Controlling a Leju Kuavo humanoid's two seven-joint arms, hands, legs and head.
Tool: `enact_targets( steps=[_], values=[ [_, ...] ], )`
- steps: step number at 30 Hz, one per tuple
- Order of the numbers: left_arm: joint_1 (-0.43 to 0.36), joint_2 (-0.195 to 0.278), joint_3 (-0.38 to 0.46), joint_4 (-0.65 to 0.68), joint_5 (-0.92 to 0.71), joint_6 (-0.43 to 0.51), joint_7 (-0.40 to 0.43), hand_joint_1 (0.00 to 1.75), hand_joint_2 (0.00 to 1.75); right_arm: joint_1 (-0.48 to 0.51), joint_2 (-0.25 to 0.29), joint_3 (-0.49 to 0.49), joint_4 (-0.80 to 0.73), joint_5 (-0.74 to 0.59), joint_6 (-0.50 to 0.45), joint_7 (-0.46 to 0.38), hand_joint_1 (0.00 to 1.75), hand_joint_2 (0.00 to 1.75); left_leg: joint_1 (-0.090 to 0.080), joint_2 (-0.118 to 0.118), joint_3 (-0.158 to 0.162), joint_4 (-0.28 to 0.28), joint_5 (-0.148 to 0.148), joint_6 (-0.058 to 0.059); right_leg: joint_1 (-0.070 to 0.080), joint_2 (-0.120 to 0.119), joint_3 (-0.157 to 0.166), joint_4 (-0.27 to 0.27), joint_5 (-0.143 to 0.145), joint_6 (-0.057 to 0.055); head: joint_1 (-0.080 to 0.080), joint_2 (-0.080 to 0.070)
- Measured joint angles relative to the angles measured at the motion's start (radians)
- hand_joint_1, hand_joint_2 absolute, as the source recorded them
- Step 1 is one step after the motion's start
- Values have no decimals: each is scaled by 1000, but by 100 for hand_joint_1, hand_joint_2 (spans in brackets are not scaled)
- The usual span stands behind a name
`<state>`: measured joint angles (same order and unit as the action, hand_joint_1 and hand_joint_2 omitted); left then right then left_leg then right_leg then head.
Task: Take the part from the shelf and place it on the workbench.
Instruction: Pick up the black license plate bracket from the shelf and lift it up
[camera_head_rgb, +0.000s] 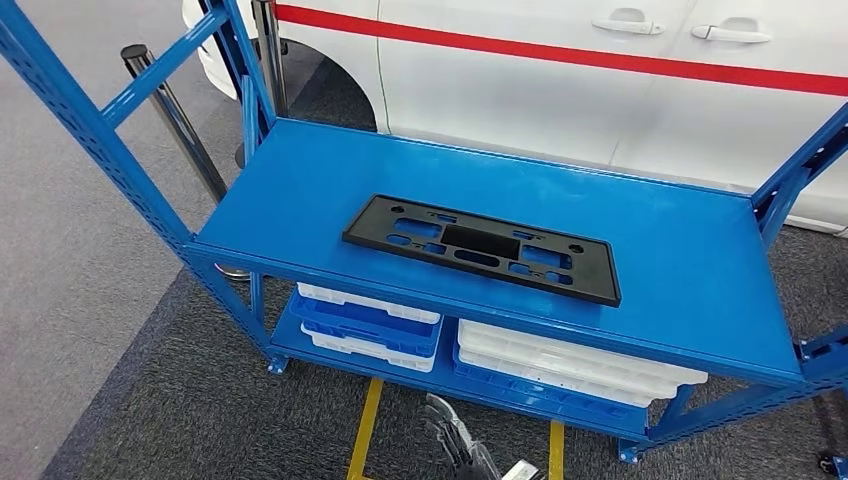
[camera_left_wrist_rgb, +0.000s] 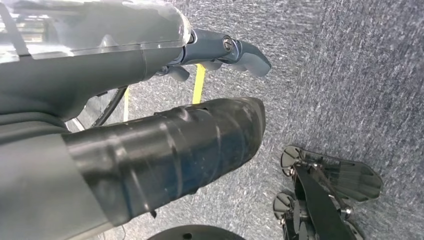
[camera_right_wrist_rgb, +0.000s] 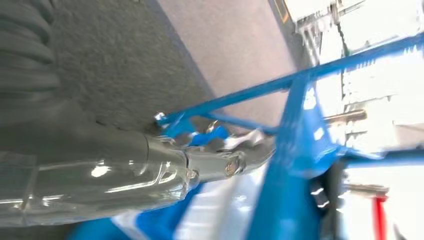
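grey carpet floor (camera_head_rgb: 90, 300), yellow floor tape (camera_head_rgb: 366, 430), white car (camera_head_rgb: 560, 90) behind

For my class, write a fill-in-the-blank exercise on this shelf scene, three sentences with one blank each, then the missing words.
1. The black part lies flat on the shelf's ______ level.
2. The stacked white and blue trays sit on the ______ level.
3. Behind the shelf stands a white car with a ______ stripe along its side.

Missing words: top; bottom; red
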<state>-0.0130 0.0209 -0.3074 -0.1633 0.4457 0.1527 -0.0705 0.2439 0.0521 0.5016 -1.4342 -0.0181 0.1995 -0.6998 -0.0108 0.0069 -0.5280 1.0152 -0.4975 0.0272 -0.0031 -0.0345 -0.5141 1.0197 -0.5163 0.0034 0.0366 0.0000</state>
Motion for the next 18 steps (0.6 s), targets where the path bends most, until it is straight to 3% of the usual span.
enact_targets(
  steps=[6, 13, 18],
  values=[
    [-10, 0, -22, 0, -8, -5, 8, 0, 0, -78, -61, 111, -146, 51, -50, -1, 0, 175, 0, 0, 0, 2, 0, 0, 0, 0, 0, 0, 1, 1, 1, 0],
    [-14, 0, -32, 0, -3, -12, 10, 0, 0, -137, -67, 203, -236, 93, -68, -1, 0, 175, -2, 0, -2, 5, -1, 1, -2, 0, -1, 0, 2, 3, 0, 0],
    [-15, 0, -40, 0, -2, -12, 11, 0, 0, -153, -67, 219, -251, 94, -74, 0, 0, 175, -7, 0, -6, 8, -2, 10, -4, -1, -1, -3, 5, 9, 0, 0]
  ],
)
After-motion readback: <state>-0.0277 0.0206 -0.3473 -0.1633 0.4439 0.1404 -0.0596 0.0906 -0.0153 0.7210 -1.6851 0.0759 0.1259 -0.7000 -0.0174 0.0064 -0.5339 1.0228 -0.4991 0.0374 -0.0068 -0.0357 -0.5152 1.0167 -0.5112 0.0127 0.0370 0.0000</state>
